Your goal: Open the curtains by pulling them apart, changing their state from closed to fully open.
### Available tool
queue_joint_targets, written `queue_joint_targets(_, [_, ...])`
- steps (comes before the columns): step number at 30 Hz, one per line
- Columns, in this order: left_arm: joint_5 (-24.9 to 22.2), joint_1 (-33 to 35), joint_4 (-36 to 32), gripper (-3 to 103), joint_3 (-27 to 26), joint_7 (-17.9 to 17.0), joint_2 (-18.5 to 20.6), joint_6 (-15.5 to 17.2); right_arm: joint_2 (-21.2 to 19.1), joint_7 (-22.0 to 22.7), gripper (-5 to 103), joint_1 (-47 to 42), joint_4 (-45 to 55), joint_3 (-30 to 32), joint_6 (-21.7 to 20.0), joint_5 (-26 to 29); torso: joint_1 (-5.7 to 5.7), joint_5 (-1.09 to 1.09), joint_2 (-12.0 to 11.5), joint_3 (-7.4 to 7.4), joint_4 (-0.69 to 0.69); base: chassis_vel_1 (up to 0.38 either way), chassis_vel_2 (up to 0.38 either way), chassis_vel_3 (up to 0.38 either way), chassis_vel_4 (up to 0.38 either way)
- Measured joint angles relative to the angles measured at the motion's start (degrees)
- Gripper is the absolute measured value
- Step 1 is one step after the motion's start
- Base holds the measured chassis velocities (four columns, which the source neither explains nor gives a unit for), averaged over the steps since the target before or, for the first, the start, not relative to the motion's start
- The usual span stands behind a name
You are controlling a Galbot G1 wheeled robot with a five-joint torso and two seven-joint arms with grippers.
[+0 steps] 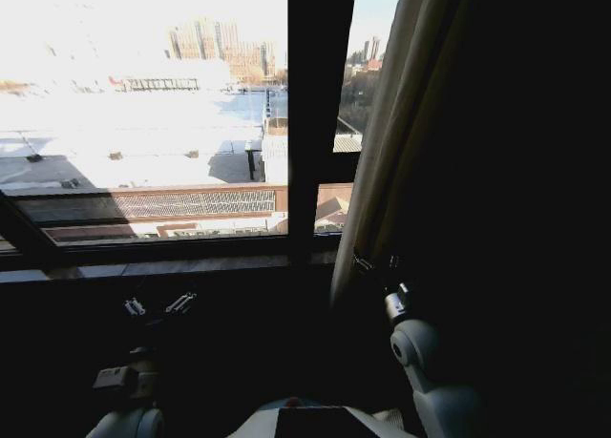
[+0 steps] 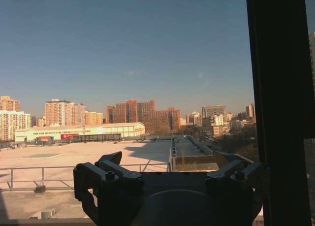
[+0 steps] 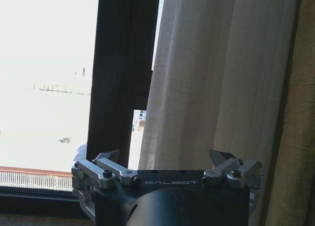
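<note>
The sheer white curtain hangs bunched in vertical pleats at the right of the window, directly ahead of the right gripper, which is raised to the fabric's lower edge. In the right wrist view this gripper is released, its two fingers spread wide with the pale pleated cloth just beyond them and nothing pinched between; a darker, yellowish drape hangs just beside it on the far side from the dark window frame. The left gripper sits low below the window sill, well apart from the curtain, and is likewise released, facing bare glass and the rooftop outside.
</note>
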Motion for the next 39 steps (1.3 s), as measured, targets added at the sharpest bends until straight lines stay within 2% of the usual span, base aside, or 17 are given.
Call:
queue_joint_targets(6, [-0.8,0.6,-0.8,100,-0.4,0.3,0.0,1.8,0.7,0.1,100,-0.6,0.2,-1.1,0.3,-1.5,0.0,0.01,0.0,0.0,0.0,0.055,0.053,-0.05,-0.06])
queue_joint_targets(14, [-0.6,0.5,-0.9,100,-0.4,1.0,0.0,2.0,0.3,-0.1,100,0.2,0.5,-1.2,0.2,-1.5,0.0,-0.03,0.0,0.0,-0.01,0.176,0.172,-0.173,-0.186])
queue_joint_targets(39, [-0.4,1.1,-1.8,100,-0.9,1.1,0.0,1.8,0.6,-1.2,100,-1.1,0.7,-2.7,0.1,-2.0,0.01,0.01,0.0,0.01,-0.01,0.326,0.336,-0.346,-0.332])
